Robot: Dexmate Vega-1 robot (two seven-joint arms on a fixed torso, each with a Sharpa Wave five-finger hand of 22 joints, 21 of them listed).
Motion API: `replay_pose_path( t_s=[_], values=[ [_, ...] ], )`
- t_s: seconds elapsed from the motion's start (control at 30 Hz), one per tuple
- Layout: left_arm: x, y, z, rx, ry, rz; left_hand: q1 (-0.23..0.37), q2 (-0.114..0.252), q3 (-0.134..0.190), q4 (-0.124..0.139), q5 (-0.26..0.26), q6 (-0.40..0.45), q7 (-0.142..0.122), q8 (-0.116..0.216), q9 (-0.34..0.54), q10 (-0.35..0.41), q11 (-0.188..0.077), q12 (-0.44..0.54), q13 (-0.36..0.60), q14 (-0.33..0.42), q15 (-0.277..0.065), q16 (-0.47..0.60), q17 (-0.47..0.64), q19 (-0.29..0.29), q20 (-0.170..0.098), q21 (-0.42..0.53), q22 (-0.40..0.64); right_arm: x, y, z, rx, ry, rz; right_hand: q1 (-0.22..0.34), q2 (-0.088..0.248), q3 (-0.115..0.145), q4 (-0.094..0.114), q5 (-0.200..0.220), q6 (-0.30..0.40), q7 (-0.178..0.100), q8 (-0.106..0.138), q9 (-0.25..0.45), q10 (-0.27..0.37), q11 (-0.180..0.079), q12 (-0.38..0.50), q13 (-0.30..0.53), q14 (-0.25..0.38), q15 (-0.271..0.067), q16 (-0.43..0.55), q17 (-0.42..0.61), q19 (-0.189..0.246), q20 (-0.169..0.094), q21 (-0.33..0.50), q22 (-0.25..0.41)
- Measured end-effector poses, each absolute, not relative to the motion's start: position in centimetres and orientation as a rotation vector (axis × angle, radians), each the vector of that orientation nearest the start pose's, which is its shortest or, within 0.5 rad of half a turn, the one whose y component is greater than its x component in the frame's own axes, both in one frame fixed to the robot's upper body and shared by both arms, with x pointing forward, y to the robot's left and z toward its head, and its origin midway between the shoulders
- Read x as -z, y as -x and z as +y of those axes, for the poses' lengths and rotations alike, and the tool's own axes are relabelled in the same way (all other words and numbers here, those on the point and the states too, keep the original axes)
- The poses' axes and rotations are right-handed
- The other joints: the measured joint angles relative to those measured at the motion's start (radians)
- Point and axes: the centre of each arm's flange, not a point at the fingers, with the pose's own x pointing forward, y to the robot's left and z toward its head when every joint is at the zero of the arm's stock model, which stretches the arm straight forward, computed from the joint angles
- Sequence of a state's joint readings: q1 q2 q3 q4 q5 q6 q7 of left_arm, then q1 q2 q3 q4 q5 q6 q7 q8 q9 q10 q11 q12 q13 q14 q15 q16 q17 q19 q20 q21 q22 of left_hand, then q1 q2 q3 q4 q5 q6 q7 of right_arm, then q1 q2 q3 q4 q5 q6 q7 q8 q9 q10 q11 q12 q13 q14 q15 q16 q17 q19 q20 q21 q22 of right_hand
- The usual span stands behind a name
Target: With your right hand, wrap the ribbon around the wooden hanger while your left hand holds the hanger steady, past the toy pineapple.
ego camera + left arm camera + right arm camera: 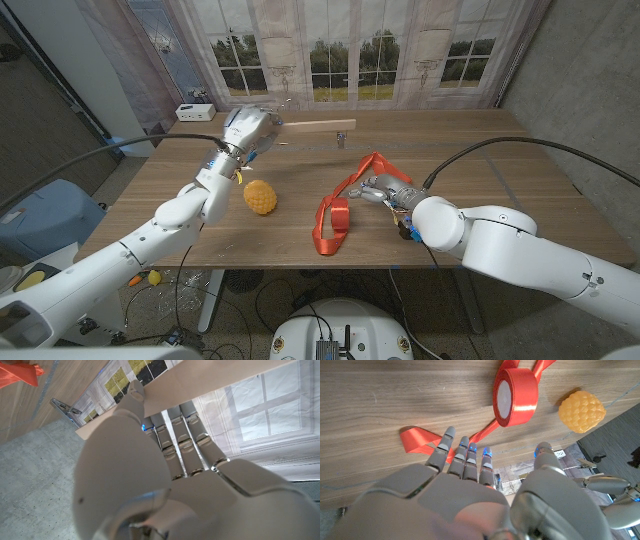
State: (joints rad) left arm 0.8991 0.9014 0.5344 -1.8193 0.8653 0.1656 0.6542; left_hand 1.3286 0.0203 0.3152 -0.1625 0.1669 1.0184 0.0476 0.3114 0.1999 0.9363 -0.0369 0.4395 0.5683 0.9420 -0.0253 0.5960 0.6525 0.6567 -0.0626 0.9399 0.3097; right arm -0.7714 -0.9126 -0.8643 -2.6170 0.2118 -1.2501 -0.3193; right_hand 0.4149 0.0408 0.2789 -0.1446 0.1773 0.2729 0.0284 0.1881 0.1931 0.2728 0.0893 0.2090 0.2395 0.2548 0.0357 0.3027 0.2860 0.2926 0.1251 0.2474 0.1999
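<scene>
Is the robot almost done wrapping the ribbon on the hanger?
Not yet. The left robot hand already grips the pale wooden hanger. The right robot hand is reaching over the orange-red ribbon, which lies on the table. All the wrapping is left.

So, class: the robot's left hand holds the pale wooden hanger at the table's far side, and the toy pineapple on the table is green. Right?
Not quite. The left hand does hold the pale wooden hanger at the far side, but the toy pineapple is yellow-orange, as the head view shows.
</scene>
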Motion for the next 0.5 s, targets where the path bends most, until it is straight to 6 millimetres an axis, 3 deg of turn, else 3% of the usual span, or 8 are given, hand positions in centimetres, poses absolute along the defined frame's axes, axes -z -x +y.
replay_pose_path(
  t_s=[0.1, 0.2, 0.23, 0.37, 0.4, 0.5],
  values=[
    [-4.4, -52.8, 25.5, -0.563, -1.514, -1.193, 0.004, -0.004, 0.0, 0.0, 0.0, 0.004, -0.001, -0.001, 0.0, 0.003, -0.003, 0.0, 0.0, 0.005, -0.005, -0.001, 0.004, -0.007, 0.0, 0.001, -0.002, 5.1, -43.2, -11.5, -0.176, 1.066, -0.174, 0.0, 0.0, 0.0, 0.0, 0.0, -0.009, -0.002, 0.0, 0.0, -0.009, 0.002, 0.0, 0.0, -0.009, -0.002, -0.007, 0.0, 0.0, 0.0, -0.004, 0.0],
    [-4.3, -52.8, 25.6, -0.563, -1.517, -1.189, 0.004, -0.004, 0.0, 0.0, -0.001, 0.004, -0.001, -0.003, 0.0, 0.003, -0.003, -0.007, 0.0, 0.005, -0.005, -0.001, 0.004, -0.007, 0.0, 0.007, -0.006, 5.1, -43.4, -12.1, -0.14, 1.076, -0.16, 0.0, 0.0, -0.004, 0.004, 0.0, -0.012, 0.002, 0.0, 0.0, -0.014, 0.004, 0.0, 0.001, -0.011, 0.0, -0.007, 0.004, -0.005, 0.005, -0.004, 0.0],
    [-4.3, -52.7, 25.6, -0.561, -1.512, -1.196, 0.004, -0.004, 0.0, 0.0, -0.002, 0.004, -0.001, -0.003, 0.0, 0.003, -0.003, -0.008, 0.0, 0.005, -0.005, -0.001, 0.004, -0.007, 0.0, 0.008, -0.006, 5.1, -43.2, -10.7, -0.162, 1.092, -0.176, 0.0, 0.0, -0.004, 0.004, 0.0, -0.012, 0.002, 0.0, 0.0, -0.018, 0.007, 0.0, 0.003, -0.011, 0.0, -0.007, 0.004, -0.005, 0.005, -0.004, 0.0],
    [-4.2, -52.7, 25.8, -0.562, -1.514, -1.192, 0.004, -0.004, 0.0, 0.0, -0.002, 0.004, -0.001, -0.004, 0.0, 0.003, -0.003, -0.008, 0.0, 0.005, -0.005, -0.001, 0.004, -0.011, 0.003, 0.011, -0.008, 5.5, -43.2, -11.1, -0.131, 1.089, -0.162, -0.004, -0.004, -0.008, 0.008, 0.0, -0.018, 0.007, 0.0, 0.0, -0.023, 0.013, 0.0, 0.005, -0.016, 0.005, -0.007, 0.004, -0.005, 0.005, -0.004, 0.0],
    [-4.1, -52.6, 25.7, -0.562, -1.508, -1.2, 0.004, -0.004, 0.0, 0.0, -0.002, 0.004, -0.001, -0.004, 0.0, 0.003, -0.003, -0.008, 0.001, 0.005, -0.005, -0.001, 0.006, -0.011, 0.003, 0.015, -0.009, 5.0, -43.4, -9.8, -0.142, 1.115, -0.186, -0.004, -0.004, -0.008, 0.008, 0.0, -0.018, 0.007, 0.0, 0.0, -0.023, 0.013, 0.0, 0.005, -0.016, 0.005, -0.007, 0.004, -0.005, 0.006, -0.004, 0.0],
    [-4.0, -52.7, 25.9, -0.562, -1.508, -1.199, 0.004, -0.004, 0.0, 0.0, -0.002, 0.004, -0.001, -0.006, 0.0, 0.003, -0.003, -0.008, 0.006, 0.009, -0.002, -0.001, 0.008, -0.011, 0.003, 0.016, -0.009, 5.0, -43.4, -9.6, -0.125, 1.119, -0.187, -0.009, -0.009, -0.008, 0.008, 0.0, -0.018, 0.007, 0.0, 0.003, -0.024, 0.013, 0.0, 0.005, -0.016, 0.005, -0.007, 0.004, -0.005, 0.005, -0.004, 0.0]
  ],
)
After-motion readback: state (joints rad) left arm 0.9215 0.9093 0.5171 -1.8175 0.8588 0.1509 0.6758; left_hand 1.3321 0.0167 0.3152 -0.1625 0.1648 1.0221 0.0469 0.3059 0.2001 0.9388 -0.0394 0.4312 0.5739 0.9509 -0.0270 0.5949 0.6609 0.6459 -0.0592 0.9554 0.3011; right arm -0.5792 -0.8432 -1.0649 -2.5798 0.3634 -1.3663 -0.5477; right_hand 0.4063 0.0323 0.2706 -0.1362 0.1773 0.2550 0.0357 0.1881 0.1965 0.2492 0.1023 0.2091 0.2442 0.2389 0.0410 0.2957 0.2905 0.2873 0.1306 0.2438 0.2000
